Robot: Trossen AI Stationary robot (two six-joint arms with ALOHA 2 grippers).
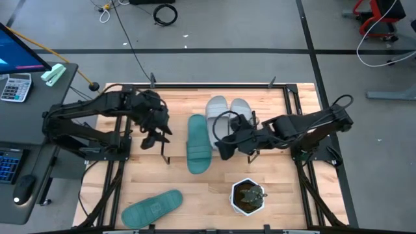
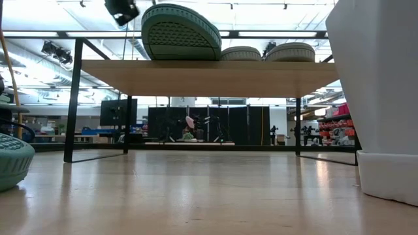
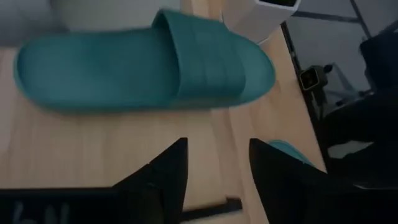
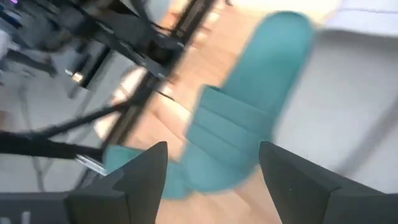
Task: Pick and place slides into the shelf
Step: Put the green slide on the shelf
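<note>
Matt rubbery teal slide (image 1: 199, 144) lies on the shelf's (image 1: 175, 107) smooth pale wood board.

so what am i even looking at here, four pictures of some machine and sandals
It is a two-armed robot at a table. One picture looks straight down, one looks level along the tabletop, and two come from cameras on the wrists.

On the low rack with the light wooden board top lie one teal-green rubbery slide sandal and two light grey slide sandals. Another teal-green sandal and a white pot with a plant sit on the table below.

The left fingers and right fingers flank the teal sandal on the rack, both open, holding nothing.
</note>
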